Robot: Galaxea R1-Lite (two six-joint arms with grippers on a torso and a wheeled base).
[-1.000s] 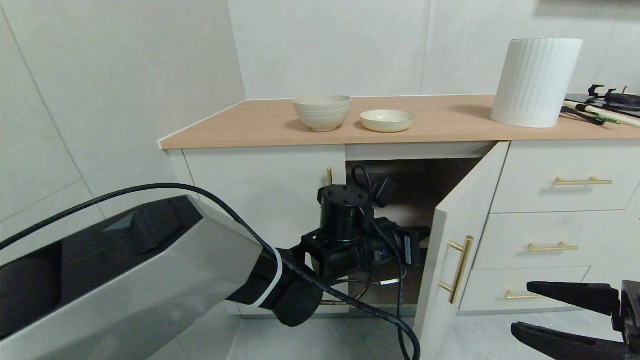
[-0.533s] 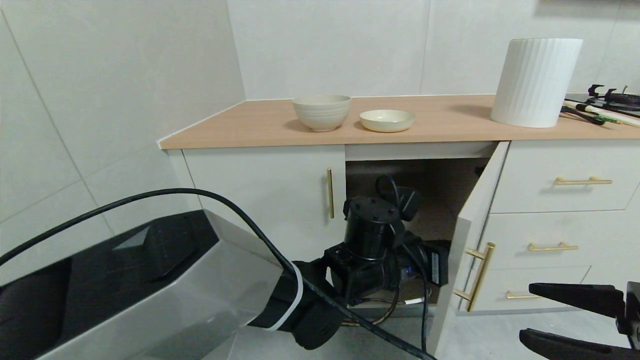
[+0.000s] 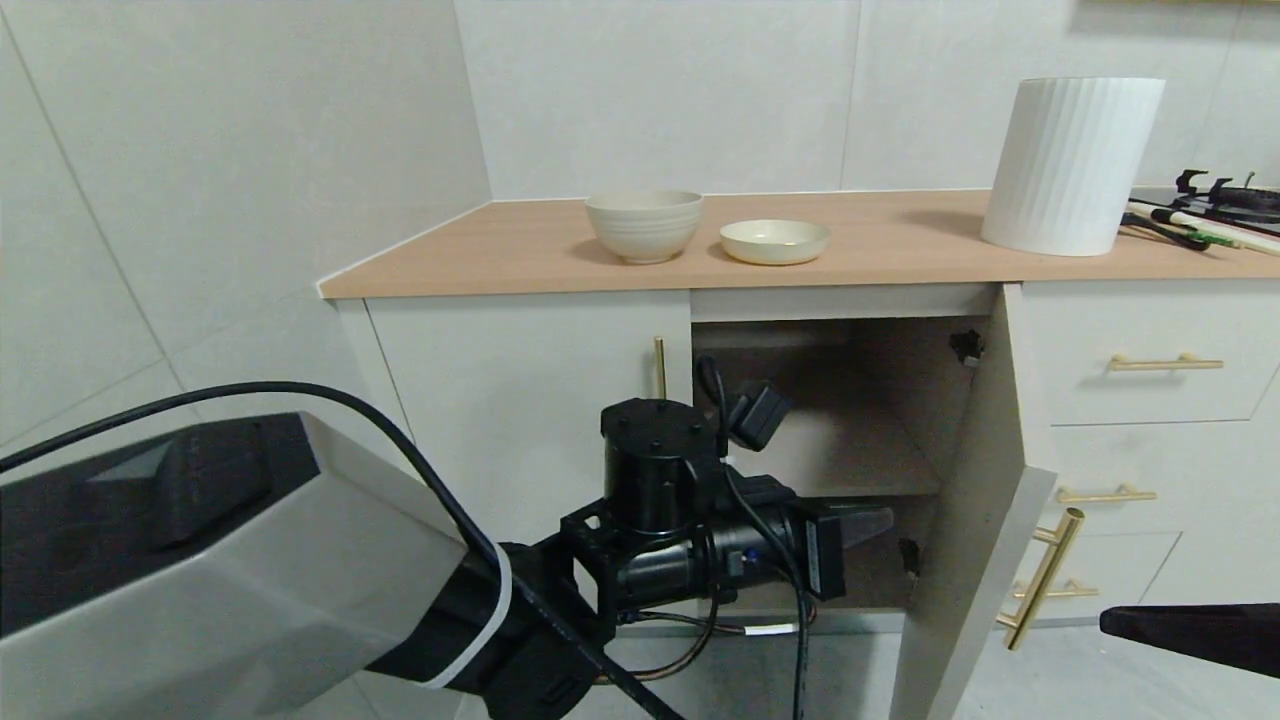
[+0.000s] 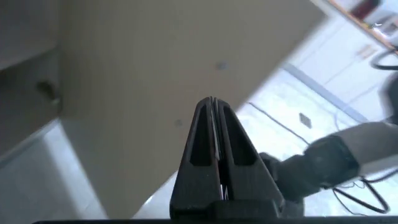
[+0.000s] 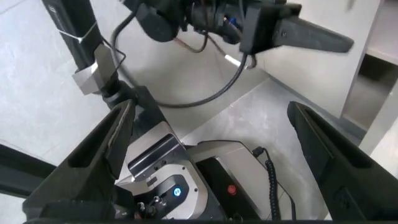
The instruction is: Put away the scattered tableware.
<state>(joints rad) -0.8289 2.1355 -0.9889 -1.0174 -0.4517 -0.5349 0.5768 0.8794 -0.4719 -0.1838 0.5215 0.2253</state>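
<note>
The step in hand looks like getting the cupboard ready: the cupboard door (image 3: 985,470) under the desk (image 3: 480,255) stands swung wide to the right, baring the inner shelf (image 3: 850,455). None of the tableware is put away yet. The bowl (image 3: 645,225) and the shallow dish (image 3: 775,241) sit side by side, just apart, on the desk above the opening, left of the tall ribbed white canister (image 3: 1072,165). A few utensils (image 3: 1200,225) lie at the far right edge.

The left hand (image 3: 868,520) is low in front of the open cupboard, near the door's inner face. Its fingers are clenched together on nothing, as the left wrist view confirms. The right hand (image 5: 209,109) hangs low at the near right, beyond the door's gold handle (image 3: 1045,575), its fingers spread wide and empty.

With the door this far open, the opening step seems nearly done. The next move likely calls for one arm to rise clear of the door and come over the desk edge. The left hand would have to open first. The bowl's deep wall suits a rim pinch, while the dish is low and offers less to grip. Either then goes down onto the shelf without knocking the door.
</note>
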